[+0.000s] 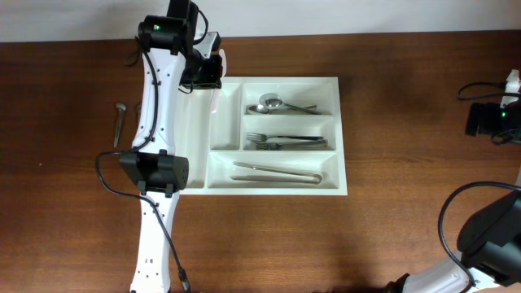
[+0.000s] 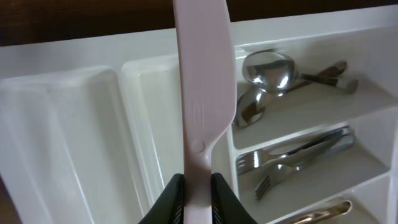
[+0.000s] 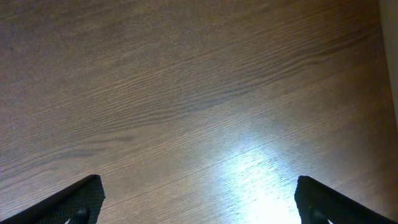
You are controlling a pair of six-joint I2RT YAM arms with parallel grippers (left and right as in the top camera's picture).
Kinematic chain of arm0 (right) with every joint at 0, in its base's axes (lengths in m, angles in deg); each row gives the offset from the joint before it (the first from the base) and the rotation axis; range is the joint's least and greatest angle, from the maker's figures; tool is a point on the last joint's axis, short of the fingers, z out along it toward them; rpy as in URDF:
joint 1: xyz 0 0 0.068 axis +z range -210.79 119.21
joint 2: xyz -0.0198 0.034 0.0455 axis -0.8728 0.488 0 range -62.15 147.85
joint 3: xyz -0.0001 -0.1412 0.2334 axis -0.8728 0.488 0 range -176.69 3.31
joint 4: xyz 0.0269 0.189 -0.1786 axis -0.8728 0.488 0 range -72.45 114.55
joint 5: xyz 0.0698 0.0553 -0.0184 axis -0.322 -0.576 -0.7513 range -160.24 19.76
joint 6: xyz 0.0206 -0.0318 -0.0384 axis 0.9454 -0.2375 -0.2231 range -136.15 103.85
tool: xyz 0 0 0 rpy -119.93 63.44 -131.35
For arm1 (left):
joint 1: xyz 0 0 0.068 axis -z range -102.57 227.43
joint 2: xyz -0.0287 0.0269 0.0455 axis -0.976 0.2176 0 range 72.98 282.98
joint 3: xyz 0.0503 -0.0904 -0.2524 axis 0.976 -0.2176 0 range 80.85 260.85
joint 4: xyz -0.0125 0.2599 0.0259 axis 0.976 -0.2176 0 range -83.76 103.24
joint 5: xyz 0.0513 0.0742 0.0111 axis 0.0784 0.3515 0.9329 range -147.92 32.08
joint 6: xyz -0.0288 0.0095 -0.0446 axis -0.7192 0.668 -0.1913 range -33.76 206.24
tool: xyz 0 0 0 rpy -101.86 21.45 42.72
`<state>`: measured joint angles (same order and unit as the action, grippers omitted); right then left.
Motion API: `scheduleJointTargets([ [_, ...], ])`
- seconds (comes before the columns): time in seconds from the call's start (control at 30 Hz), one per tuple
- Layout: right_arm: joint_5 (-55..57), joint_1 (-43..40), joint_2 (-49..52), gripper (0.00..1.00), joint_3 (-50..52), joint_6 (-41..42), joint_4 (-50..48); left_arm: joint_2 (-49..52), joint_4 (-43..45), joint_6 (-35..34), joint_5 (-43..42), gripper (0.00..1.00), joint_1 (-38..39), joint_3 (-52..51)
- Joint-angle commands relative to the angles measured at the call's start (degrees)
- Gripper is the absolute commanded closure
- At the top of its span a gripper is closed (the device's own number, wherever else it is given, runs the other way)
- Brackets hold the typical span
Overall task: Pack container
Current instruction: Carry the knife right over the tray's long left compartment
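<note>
1. Container (image 1: 285, 80): large white plastic tray, mid-table, long side across; three long compartments at right hold spoons (image 1: 277, 104), forks (image 1: 285, 142) and tongs (image 1: 277, 172); two narrow upright ones at left show white floor.
2. Left gripper (image 2: 198, 193): pinched tight on the handle of a white plastic knife (image 2: 202, 93); blade points out past the tray's far edge.
3. Right gripper (image 3: 199, 205): jaws spread wide, nothing between; over open wood of the table (image 1: 407, 122), well apart from the tray.
4. Small metal utensil (image 1: 119, 122) on the wood left of the left arm.
</note>
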<state>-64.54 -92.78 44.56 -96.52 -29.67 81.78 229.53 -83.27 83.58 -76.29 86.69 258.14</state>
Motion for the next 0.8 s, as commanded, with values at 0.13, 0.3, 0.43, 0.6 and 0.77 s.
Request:
scheduleJointTargets([
  [0.13, 0.3, 0.1, -0.1, 0.01, 0.1, 0.3, 0.0, 0.4, -0.2, -0.8, -2.0, 0.86, 0.0, 1.2],
  [0.3, 0.3, 0.1, -0.1, 0.01, 0.1, 0.3, 0.0, 0.4, -0.2, -0.8, 2.2, 0.86, 0.1, 0.9],
  [0.43, 0.3, 0.1, -0.1, 0.01, 0.1, 0.3, 0.0, 0.4, -0.2, -0.8, 2.3, 0.86, 0.5, 0.0],
  [0.6, 0.3, 0.1, -0.1, 0.01, 0.1, 0.3, 0.0, 0.4, -0.2, -0.8, 4.4, 0.86, 3.3, -3.4],
  [0.77, 0.3, 0.1, -0.1, 0.01, 0.1, 0.3, 0.0, 0.4, -0.2, -1.0, 8.1, 0.86, 5.4, -7.1],
])
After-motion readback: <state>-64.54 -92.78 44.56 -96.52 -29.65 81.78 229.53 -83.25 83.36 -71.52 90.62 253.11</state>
